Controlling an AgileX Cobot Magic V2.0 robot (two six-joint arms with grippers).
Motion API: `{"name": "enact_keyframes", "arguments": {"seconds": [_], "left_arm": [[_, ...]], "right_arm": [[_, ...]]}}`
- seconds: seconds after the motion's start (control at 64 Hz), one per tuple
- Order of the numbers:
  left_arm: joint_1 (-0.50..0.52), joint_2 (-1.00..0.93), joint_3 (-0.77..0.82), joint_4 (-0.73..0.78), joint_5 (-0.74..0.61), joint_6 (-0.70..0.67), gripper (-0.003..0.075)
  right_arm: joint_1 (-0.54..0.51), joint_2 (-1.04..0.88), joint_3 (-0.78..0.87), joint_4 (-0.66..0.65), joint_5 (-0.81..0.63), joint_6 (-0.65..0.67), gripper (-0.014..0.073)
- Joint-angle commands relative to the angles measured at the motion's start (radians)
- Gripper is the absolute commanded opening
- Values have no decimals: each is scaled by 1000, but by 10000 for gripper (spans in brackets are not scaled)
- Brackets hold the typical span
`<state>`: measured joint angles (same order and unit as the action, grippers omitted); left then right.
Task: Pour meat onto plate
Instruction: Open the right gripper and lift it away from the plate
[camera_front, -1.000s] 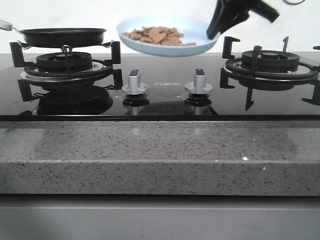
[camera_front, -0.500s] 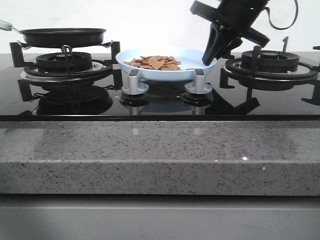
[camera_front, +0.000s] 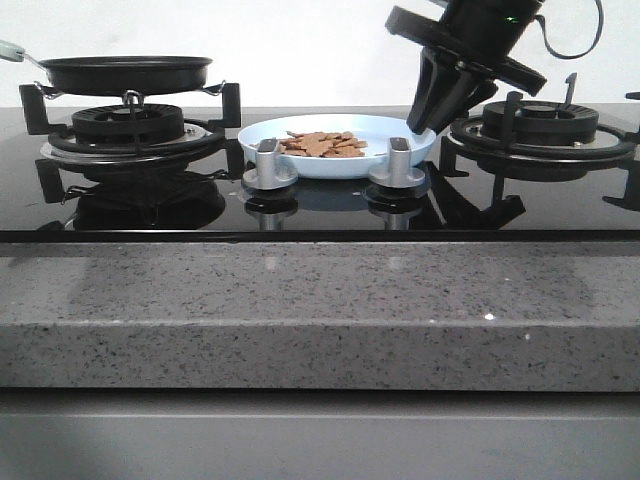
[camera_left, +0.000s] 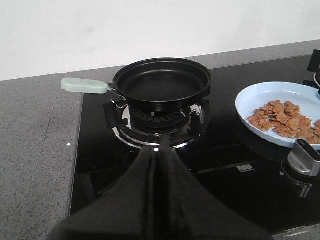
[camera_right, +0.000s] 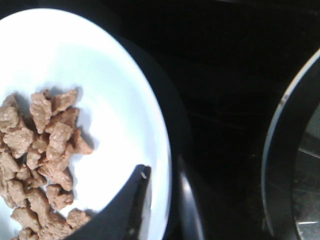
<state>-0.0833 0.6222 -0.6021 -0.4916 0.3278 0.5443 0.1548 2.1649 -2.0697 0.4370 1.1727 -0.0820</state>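
The pale blue plate (camera_front: 335, 168) rests flat on the glass hob between the two burners, behind the knobs. The meat (camera_front: 322, 144) lies in a loose reddish-brown pile on it. My right gripper (camera_front: 425, 125) comes down at the plate's right rim and is opening to let go of it: one finger (camera_right: 135, 200) is inside the plate (camera_right: 100, 75) near the meat (camera_right: 40, 150), the other is outside the rim. My left gripper (camera_left: 161, 150) is shut and empty, in front of the left burner. From there I see the plate (camera_left: 270, 95) and the meat (camera_left: 285, 119).
An empty black frying pan (camera_front: 125, 72) with a pale green handle (camera_left: 84, 86) sits on the left burner (camera_front: 130, 125). The right burner (camera_front: 540, 125) has bare black supports. Two silver knobs (camera_front: 270, 162) (camera_front: 398, 162) stand just in front of the plate.
The plate has come down from mid-air onto the hob between the burners. My right gripper has descended with it and now stands tilted over its right rim.
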Motion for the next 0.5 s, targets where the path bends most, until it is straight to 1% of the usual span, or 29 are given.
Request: {"name": "enact_keyframes", "arguments": {"seconds": [0.0, 0.094, 0.203, 0.266, 0.375, 0.484], "left_arm": [[-6, -3, -28, -20, -72, -7, -20], [-6, -3, -28, -20, -72, -7, -20], [-6, -3, -28, -20, -72, -7, -20], [-6, -3, -28, -20, -72, -7, -20], [-6, -3, -28, -20, -72, -7, -20], [-6, -3, -28, -20, -72, -7, -20]], "right_arm": [[-4, -69, -41, 27, -17, -3, 229], [-6, -74, -56, 24, -19, -3, 229], [-7, -74, -106, 5, 19, -3, 227], [-7, -74, -143, -12, 52, -3, 203], [-9, -75, -187, -15, 91, -3, 108], [-9, -87, -200, -16, 102, -3, -56]]}}
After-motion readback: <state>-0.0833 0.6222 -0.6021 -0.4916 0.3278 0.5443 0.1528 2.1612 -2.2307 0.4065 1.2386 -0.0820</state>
